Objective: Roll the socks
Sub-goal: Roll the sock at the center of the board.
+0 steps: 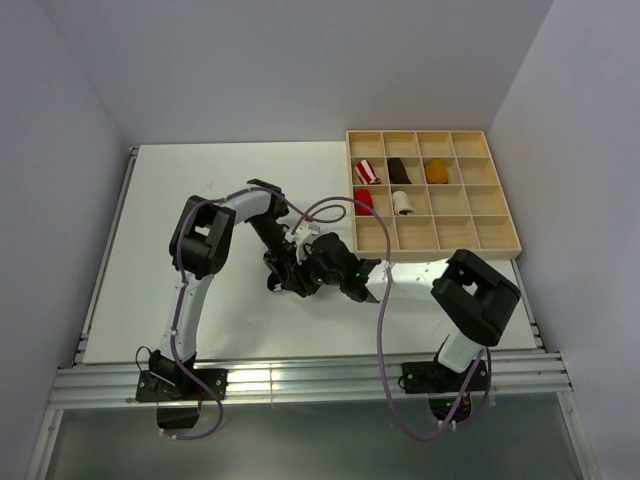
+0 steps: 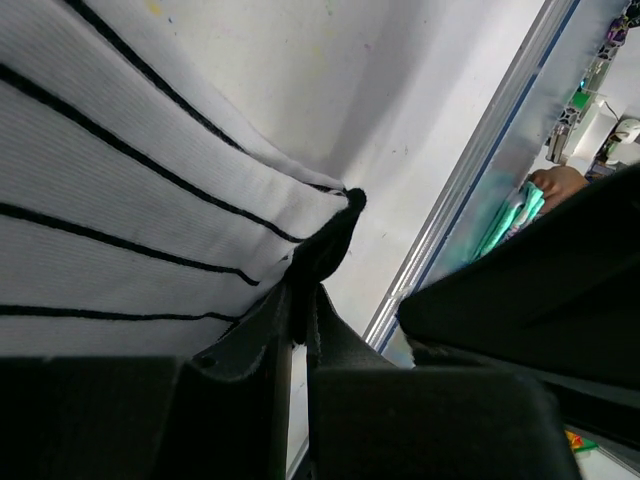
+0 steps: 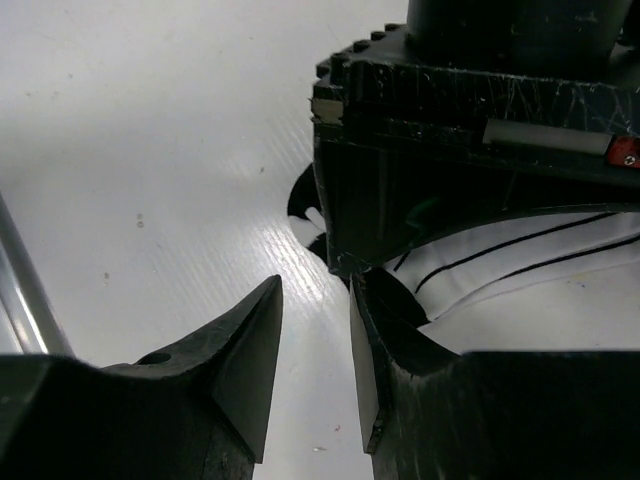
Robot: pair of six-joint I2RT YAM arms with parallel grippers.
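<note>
- Rolling was in hand, I judged: the left pincer point(image 2: 305, 300) was clamped on the striped sock point(image 2: 120, 200) by its black end, at mid-worktop point(image 1: 180, 200).
- The right pincer point(image 3: 315, 330) stood apart and empty, just beside it.
- The next move called for the right pincer to catch loose fabric without tugging the clamped end.
- Open worktop lay to the left. The tray point(image 1: 433, 133) bounded the far right, and the rail point(image 1: 300, 378) the near edge.
</note>
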